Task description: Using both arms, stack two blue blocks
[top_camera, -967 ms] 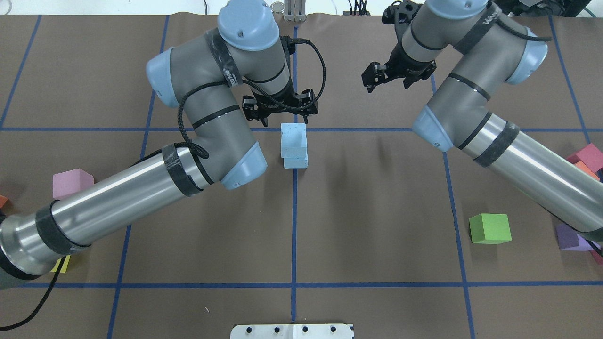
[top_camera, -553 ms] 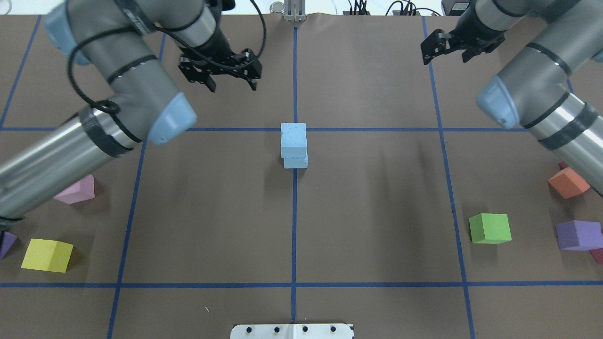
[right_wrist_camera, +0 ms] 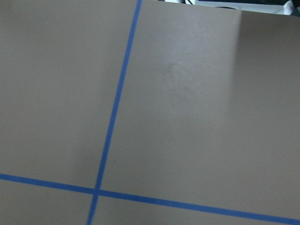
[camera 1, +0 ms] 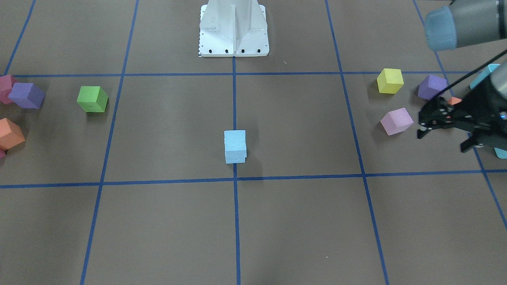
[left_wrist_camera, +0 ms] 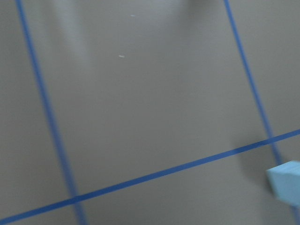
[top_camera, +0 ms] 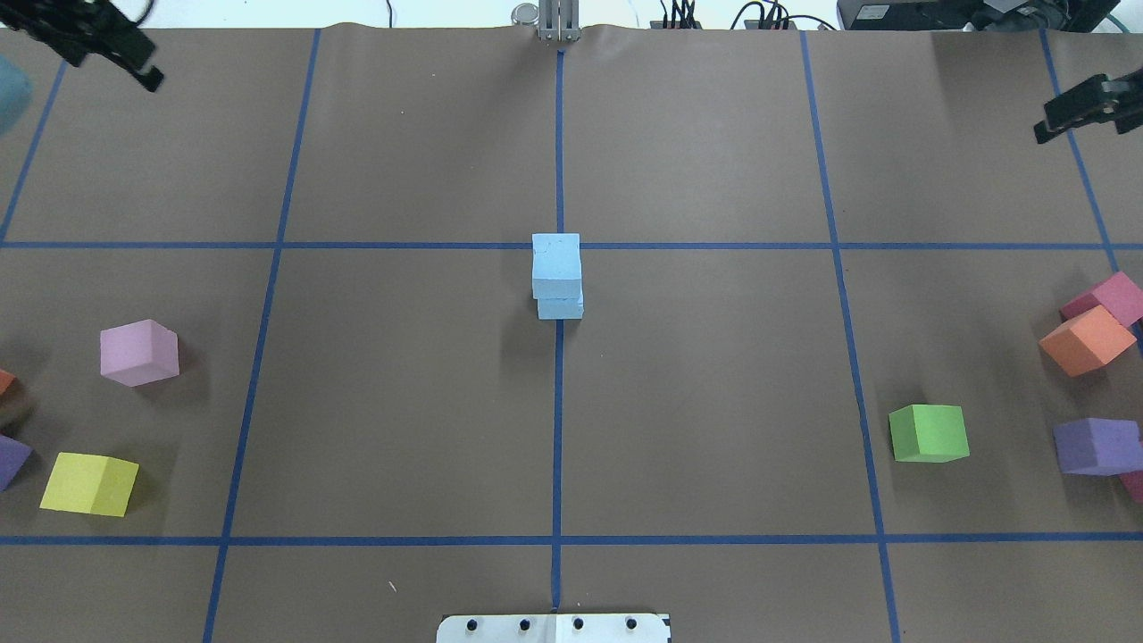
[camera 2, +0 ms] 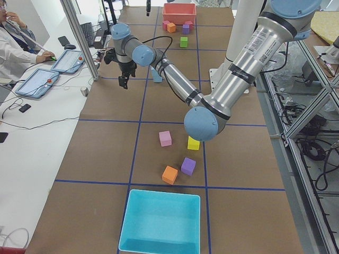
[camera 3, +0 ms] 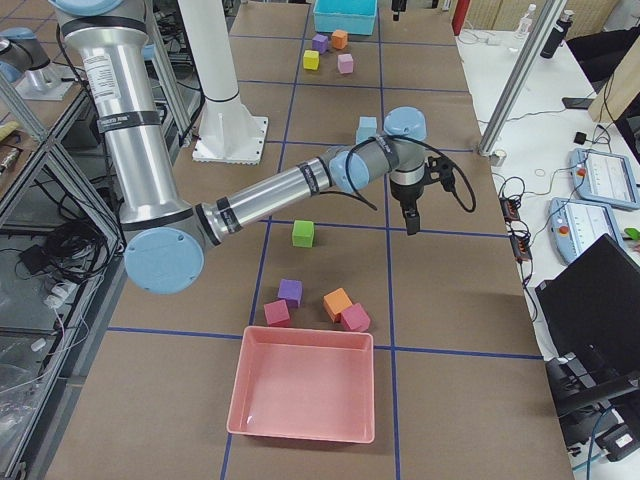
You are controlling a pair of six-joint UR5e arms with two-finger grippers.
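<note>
Two blue blocks stand stacked on the central tape line (top_camera: 557, 429) of the tabletop (top_camera: 714, 402), midway between left and right. I judge this spot chosen because either arm can reach it. The upper blue block (top_camera: 555, 264) rests on the lower blue block (top_camera: 562, 310), not quite flush, with the lower one peeking out at the right. The left arm (camera 1: 463, 21) hangs toward the far left, its jaws spread and gripping nothing. The right arm (camera 3: 270, 195) reaches toward the far right, and its jaws are open and empty. Both are well apart from the stack, so I read it as standing unaided and the task as done. Loose cubes counted: one pale pink cube (top_camera: 138, 353), one yellow cube (top_camera: 89, 484), one green cube (top_camera: 929, 433), two purple cubes (top_camera: 1097, 446), two orange cubes (top_camera: 1083, 340), two magenta cubes (top_camera: 1107, 297). One turquoise box (camera 2: 159, 222) and one pink tray (camera 3: 300, 395) lie at opposite ends.
</note>
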